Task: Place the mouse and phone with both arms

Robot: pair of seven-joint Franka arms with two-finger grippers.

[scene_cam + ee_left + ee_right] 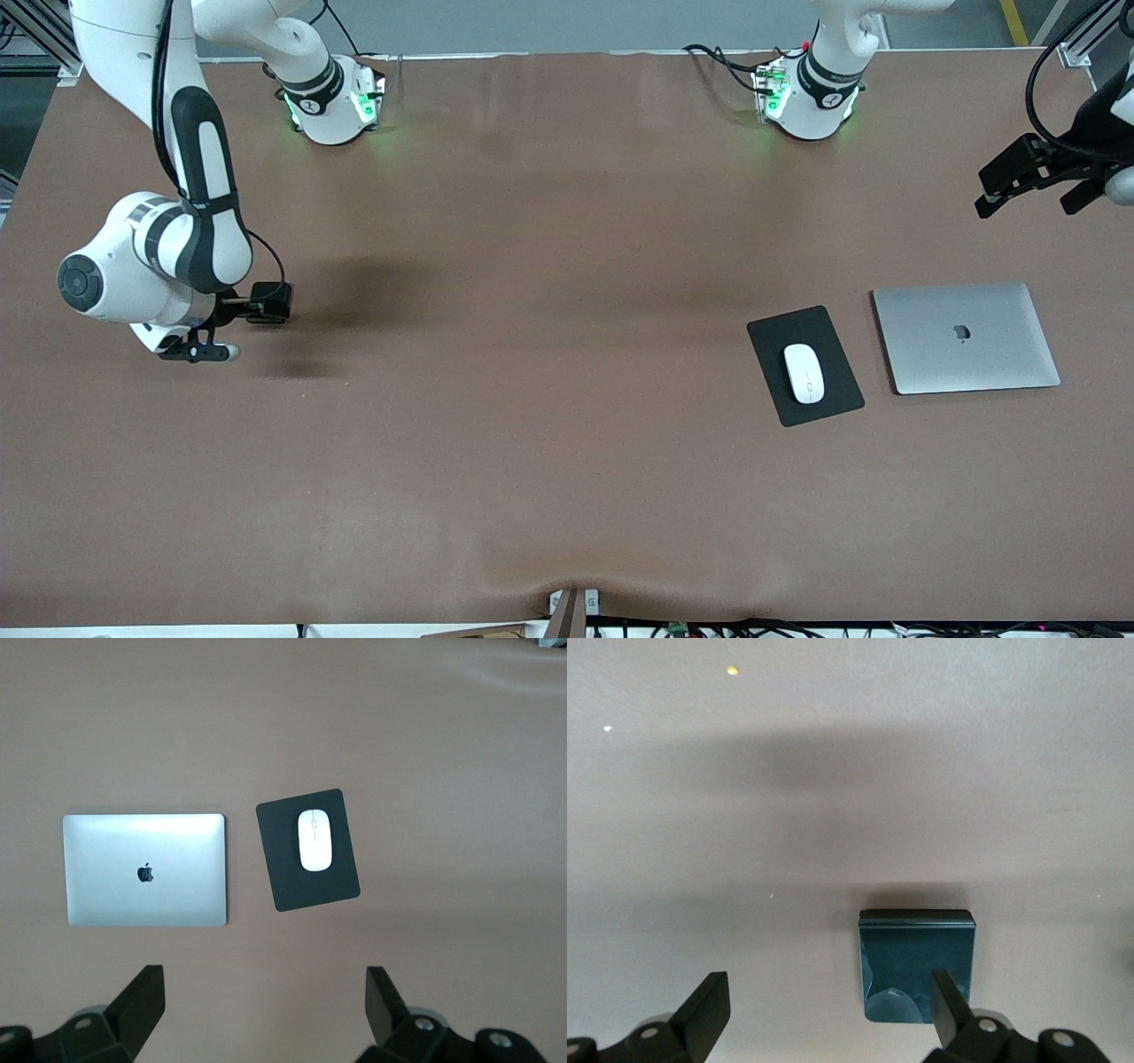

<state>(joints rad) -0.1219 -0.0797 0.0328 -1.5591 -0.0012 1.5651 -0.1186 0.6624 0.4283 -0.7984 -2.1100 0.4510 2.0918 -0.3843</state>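
On the mouse pad: the mouse [803, 373] is lying flat on the black mouse pad [804, 365], toward the left arm's end of the table, its thin centre line showing in the left wrist view [314, 840].
Phone: the phone [916, 964] is showing in the right wrist view — a dark slab with a glossy, bluish-reflecting face, lying on the table close under the right gripper's fingers; in the front view it is showing just right of the right arm's wrist.
Beside the pad: a closed silver laptop [966, 337] is sitting just beside the mouse pad, nearer the table's end, apart from it.
Surface: the table [532, 399] is wearing a brown cloth with soft wrinkles, rippling a little at the edge nearest the front camera.
Room: grey floor and metal framing are showing past the table's edge by the arms' green-lit bases.
Left gripper: the left gripper [1032, 188] is hanging over the table's end, well above the laptop, fingers [142, 997] spread wide and holding nothing.
Right gripper: the right gripper [199, 352] is pointing down low over the right arm's end of the table, fingers [709, 1003] parted — gripping nothing.
Cut off: the left arm is running out of the front view at its edge.
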